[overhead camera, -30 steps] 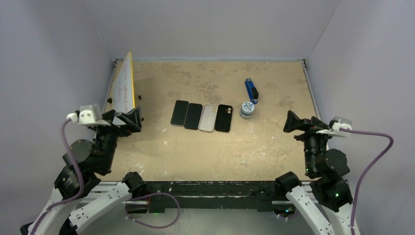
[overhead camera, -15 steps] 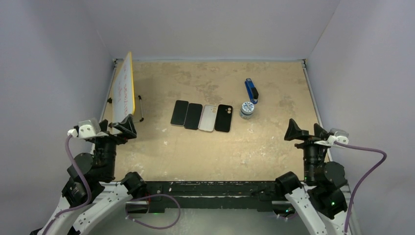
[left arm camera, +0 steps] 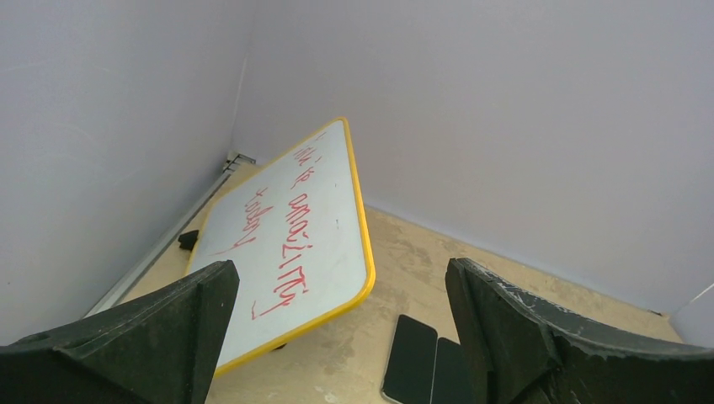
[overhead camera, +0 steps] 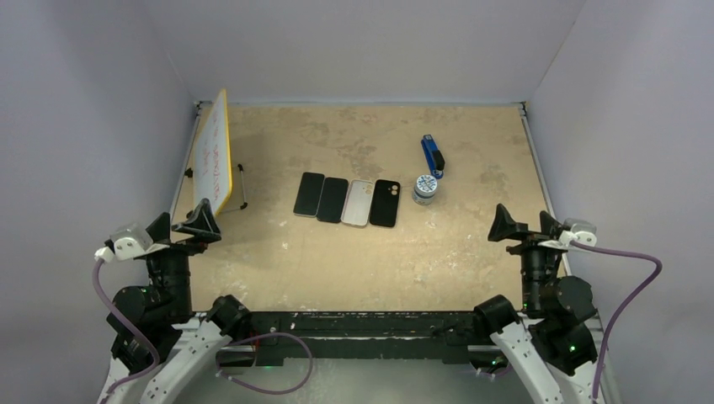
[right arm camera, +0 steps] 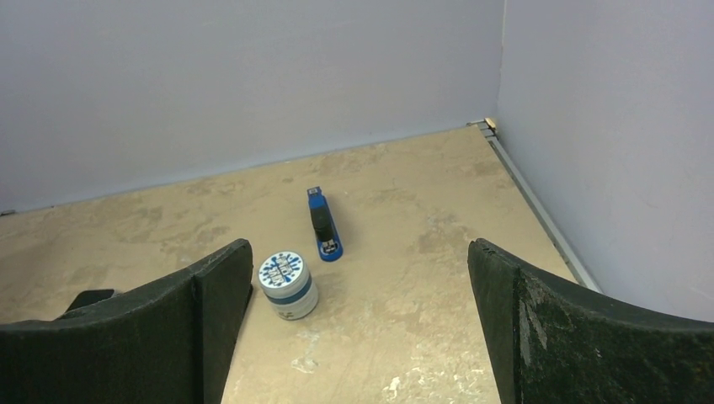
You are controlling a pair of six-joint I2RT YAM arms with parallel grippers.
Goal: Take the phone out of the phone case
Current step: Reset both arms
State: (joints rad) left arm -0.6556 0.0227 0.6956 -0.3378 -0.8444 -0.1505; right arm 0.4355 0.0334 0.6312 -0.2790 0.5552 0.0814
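Observation:
Four phone-shaped slabs lie side by side mid-table: two with black faces up, a pale one and a black one, both back up with camera bumps. I cannot tell which is the phone in the phone case. My left gripper is open at the near left, well short of the row; its wrist view shows the two leftmost slabs between its open jaws. My right gripper is open at the near right and holds nothing.
A yellow-framed whiteboard with red writing leans at the left wall, just ahead of the left gripper. A blue stapler and a small blue-and-white jar sit right of the row. Walls enclose three sides.
The left arm has drawn back and down toward the near left corner. The right arm pulled back slightly, then held still. Both grippers stayed open.

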